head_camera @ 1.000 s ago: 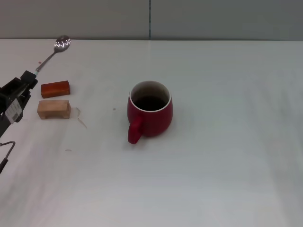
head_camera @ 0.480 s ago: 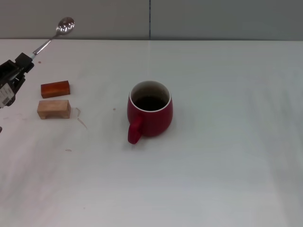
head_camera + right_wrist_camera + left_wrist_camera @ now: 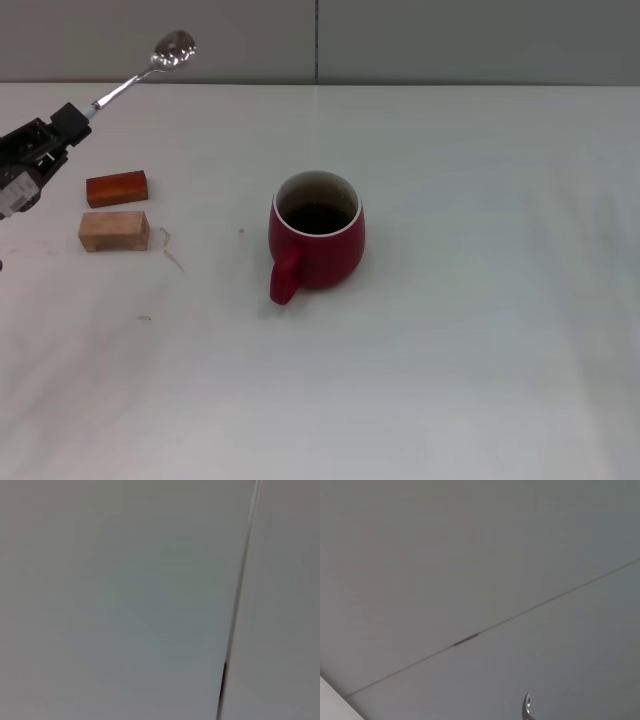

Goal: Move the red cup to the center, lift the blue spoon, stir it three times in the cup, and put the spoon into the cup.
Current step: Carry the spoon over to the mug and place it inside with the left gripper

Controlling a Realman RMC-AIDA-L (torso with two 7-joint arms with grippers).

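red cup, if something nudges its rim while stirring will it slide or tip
The red cup looks squat and wide-bodied, so it probably resists tipping. Its glossy glaze on the smooth table suggests it could slide if nudged. The one handle may make it pivot rather than move straight.

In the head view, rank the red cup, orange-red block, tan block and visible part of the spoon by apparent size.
1. Red cup, clearly largest.
2. Blue spoon, longest but thin; held raised in the left gripper.
3. Tan block and orange-red block: too alike to rank.

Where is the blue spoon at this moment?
In the head view, the blue spoon is held in the air by the left gripper at far left, above the orange block, bowl angled up.
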